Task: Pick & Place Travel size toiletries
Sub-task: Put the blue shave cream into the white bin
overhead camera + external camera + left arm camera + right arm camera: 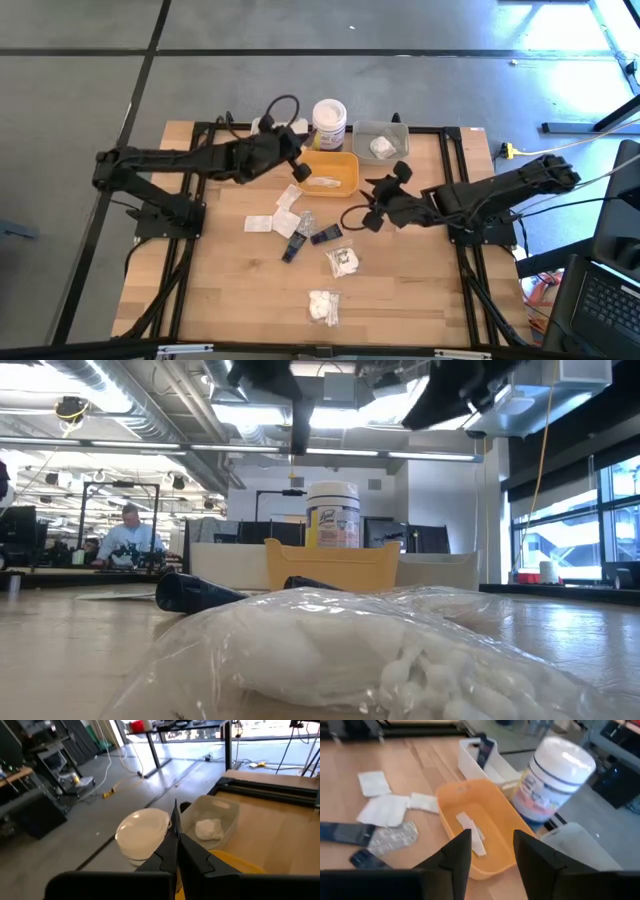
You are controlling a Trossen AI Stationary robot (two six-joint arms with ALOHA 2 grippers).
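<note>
Toiletries lie scattered across the middle of the bench [420, 300]; white sachets [275, 215] sit nearest the left arm, two black tubes [312, 238] lie beside them, and two clear-wrapped fluffy packs [342, 262] rest closer to the front edge; one such pack fills the low view, so it must sit right by that camera. A sachet [470, 831] already lies in the yellow tray [328, 172], a fluffy piece [380, 147] in the grey tray [381, 139], and the right wrist view shows a black tube [485, 750] standing in the white tray [480, 765]; that looks like sorting by kind, one tray for each.

Left tool [298, 165] hangs at the yellow tray's near corner, by the jar [329, 122], fingers pressed together with something thin between them; I judge it is carrying that to a tray. Right tool [385, 195] hovers above the bench just beside the yellow tray, pointed toward it; its fingers [455, 852] stand apart with a gap between them and hold nothing that I can see; why they sit at that width I cannot say.

Much stays unsorted on the bench; the loose sachets lie flat, so pinching one off the wood may be fiddly.
</note>
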